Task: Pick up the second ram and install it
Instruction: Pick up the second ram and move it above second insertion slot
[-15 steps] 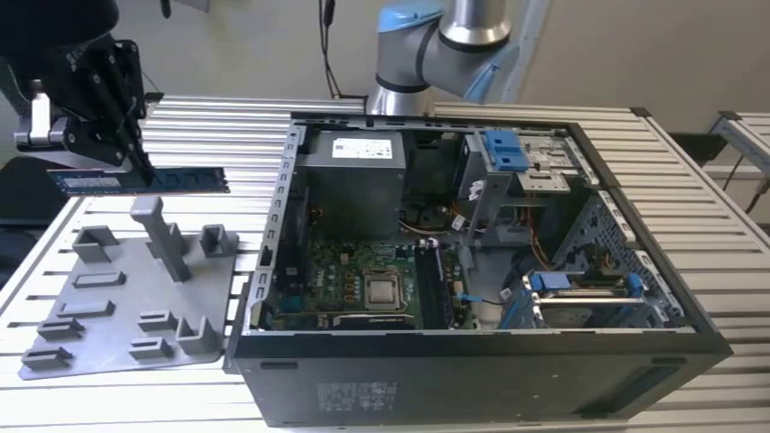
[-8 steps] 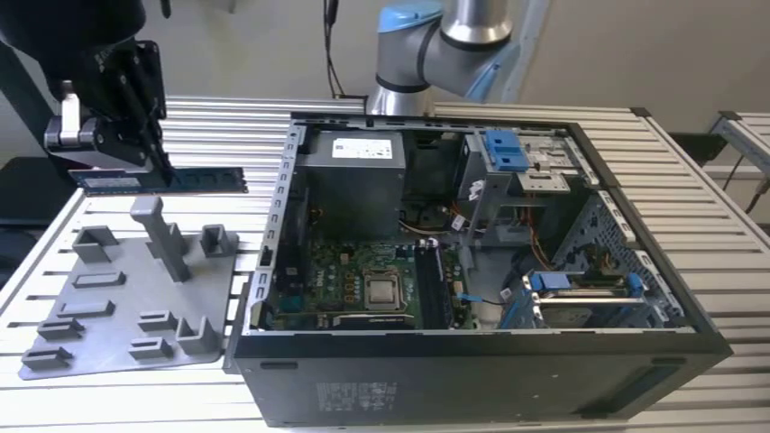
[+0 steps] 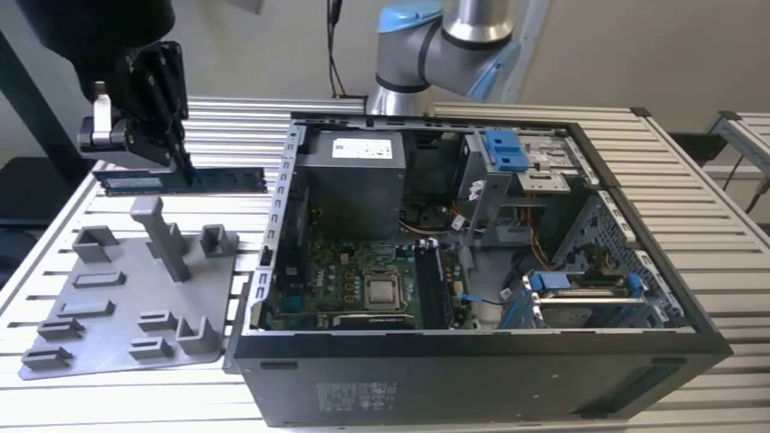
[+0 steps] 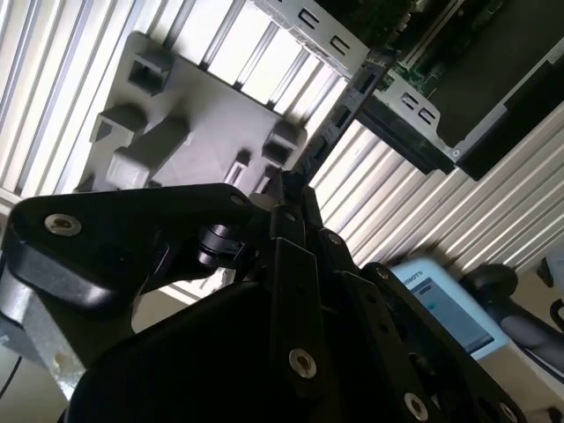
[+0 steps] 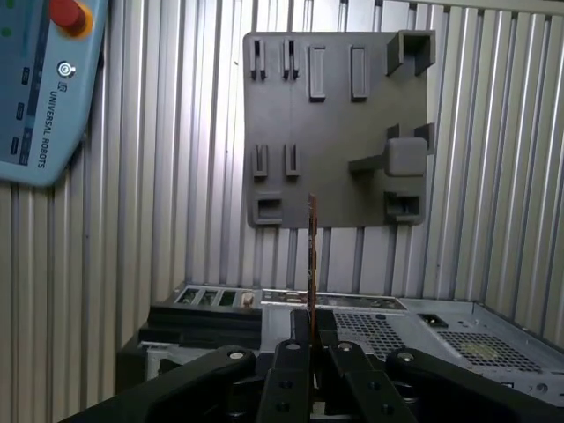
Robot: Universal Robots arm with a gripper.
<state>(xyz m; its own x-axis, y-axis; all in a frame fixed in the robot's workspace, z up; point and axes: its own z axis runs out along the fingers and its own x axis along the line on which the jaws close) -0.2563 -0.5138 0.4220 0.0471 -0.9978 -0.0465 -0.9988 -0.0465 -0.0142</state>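
The claw point(image 3: 180, 168) is clenched on the second ram point(image 3: 226, 179), pinching the stick near its middle and holding it level, toward ten o'clock in the exterior view. The stick hangs beyond the grey fixture plate point(image 3: 121, 280), which lies at eight o'clock on the slatted surface point(image 3: 686, 189). It is well apart from the open computer case point(image 3: 481, 379) at the centre. In the first wrist view the board shows edge-on in the claw's grip. The hold looks narrow, so I judge the stick could pivot or slip. A tilted board might clip the case wall or jam askew in the black memory slots point(image 3: 435, 289).
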